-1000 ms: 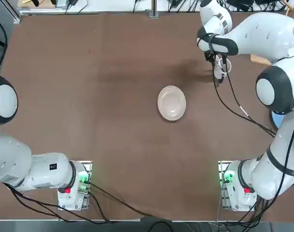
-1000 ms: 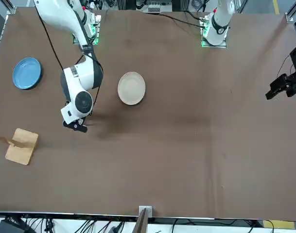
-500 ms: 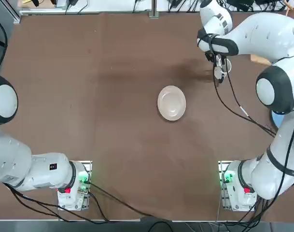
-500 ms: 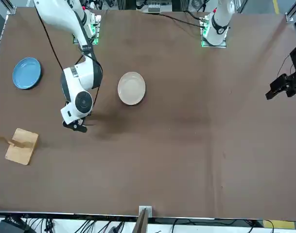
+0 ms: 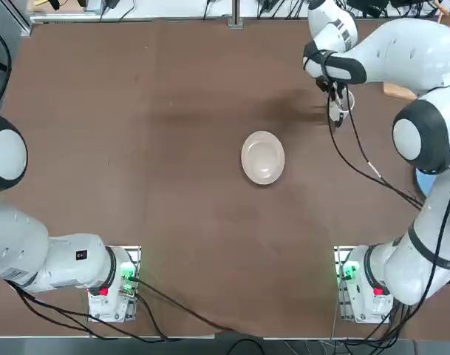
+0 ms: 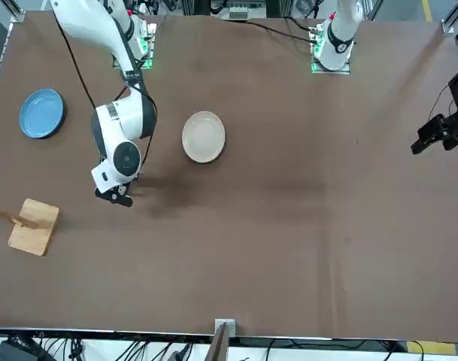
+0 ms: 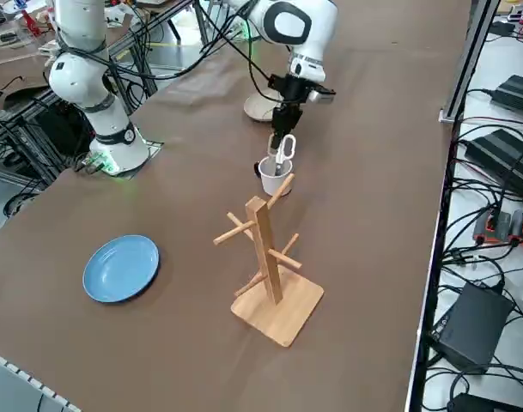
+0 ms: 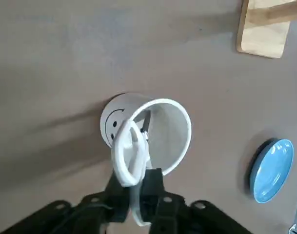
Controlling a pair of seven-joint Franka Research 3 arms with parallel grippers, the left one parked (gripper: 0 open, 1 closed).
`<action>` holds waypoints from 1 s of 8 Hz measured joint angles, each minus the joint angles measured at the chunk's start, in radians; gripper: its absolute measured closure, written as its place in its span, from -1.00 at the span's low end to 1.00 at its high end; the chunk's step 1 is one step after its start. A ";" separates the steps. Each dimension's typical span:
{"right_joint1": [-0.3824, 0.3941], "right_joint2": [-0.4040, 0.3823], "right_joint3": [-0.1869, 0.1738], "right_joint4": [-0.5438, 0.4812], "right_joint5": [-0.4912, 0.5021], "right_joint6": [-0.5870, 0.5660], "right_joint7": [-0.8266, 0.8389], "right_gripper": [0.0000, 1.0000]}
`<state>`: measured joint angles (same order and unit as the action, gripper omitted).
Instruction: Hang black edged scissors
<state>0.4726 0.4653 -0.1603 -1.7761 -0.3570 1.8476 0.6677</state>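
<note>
Scissors [image 8: 138,171] are sitting blades-down in the white mug [image 7: 276,178], upper middle of the side view, right gripper [image 8: 137,184] clamped on their handle. Brown tabletop [image 7: 192,184], wooden rack [image 7: 266,249] lower middle, blue plate [image 7: 121,269] lower left, cable-cluttered bench [image 7: 514,279] down the right edge.

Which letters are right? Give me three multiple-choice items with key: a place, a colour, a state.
1. Where do the blades of the scissors point?
A) onto a plate
B) into the mug
C) over a peg

2. Colour of the plate nearest the wooden stand?
A) blue
B) red
C) green

3. State of the right claw?
A) open, holding nothing
B) shut on the mug's rim
C) shut on the scissors

Key:
1 B: wrist view shows them inside the mug's mouth.
2 A: side view shows it plainly.
3 C: wrist view shows the loops between its fingers.
</note>
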 joint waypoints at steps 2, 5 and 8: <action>0.000 -0.005 0.000 0.000 0.000 0.000 0.000 0.72; 0.000 -0.009 0.000 0.005 0.000 0.000 0.000 0.72; 0.000 -0.015 0.000 0.027 0.000 -0.006 -0.001 0.72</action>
<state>0.4726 0.4503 -0.1603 -1.7490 -0.3571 1.8413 0.6670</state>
